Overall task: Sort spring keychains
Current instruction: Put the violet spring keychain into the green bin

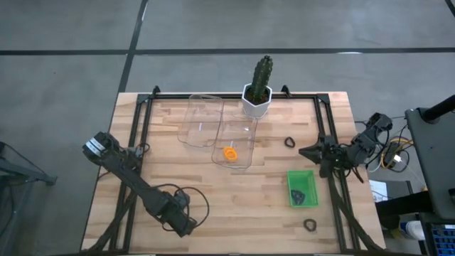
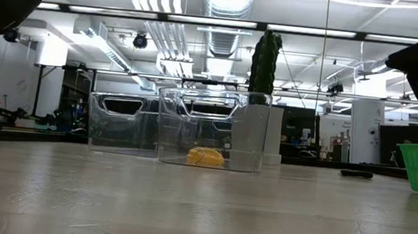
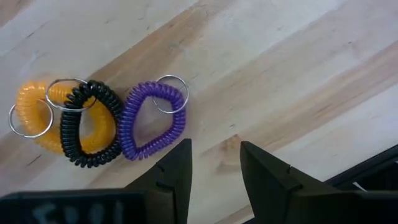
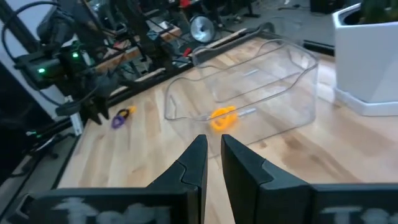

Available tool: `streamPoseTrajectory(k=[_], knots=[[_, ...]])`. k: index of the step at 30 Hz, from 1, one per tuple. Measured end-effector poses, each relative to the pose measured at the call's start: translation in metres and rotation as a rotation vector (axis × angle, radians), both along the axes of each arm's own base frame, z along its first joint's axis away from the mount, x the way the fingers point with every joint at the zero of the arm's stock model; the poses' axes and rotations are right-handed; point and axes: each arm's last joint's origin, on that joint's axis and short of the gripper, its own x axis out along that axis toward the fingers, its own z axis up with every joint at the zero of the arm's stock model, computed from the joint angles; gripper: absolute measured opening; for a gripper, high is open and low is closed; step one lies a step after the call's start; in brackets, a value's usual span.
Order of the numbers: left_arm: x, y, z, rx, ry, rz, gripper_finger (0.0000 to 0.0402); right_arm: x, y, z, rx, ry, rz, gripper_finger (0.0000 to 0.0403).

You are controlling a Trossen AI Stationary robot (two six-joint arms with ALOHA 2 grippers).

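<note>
Left gripper hovers over three keychains.
The left gripper (image 3: 214, 171), fingers spread and empty, hangs above touching purple (image 3: 152, 121), black (image 3: 90, 124) and orange (image 3: 37, 115) spring keychains on the table (image 3: 298, 74); the right gripper (image 4: 213, 158), fingers nearly together, holds nothing.

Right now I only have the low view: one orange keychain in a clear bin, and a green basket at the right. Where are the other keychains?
Observer: Three lie bunched under the left gripper: an orange keychain, a black keychain overlapping it, and a purple keychain.
Operator: Is it holding any?
Observer: No, its jaws stand open above bare wood beside the purple one.
Operator: What's in the basket?
Observer: Dark coils lie in the green basket. The right gripper waits shut near the table's right edge.
</note>
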Motion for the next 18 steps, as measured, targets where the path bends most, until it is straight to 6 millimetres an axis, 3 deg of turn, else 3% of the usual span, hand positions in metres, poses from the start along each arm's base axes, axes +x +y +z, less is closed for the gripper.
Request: streamPoseTrajectory(k=[18], knots=[[-0.012,0.009,-0.036,-0.031,0.031,0.022,0.0128,0.001,-0.002,-0.006,0.041,0.042,-0.007,0.0043]])
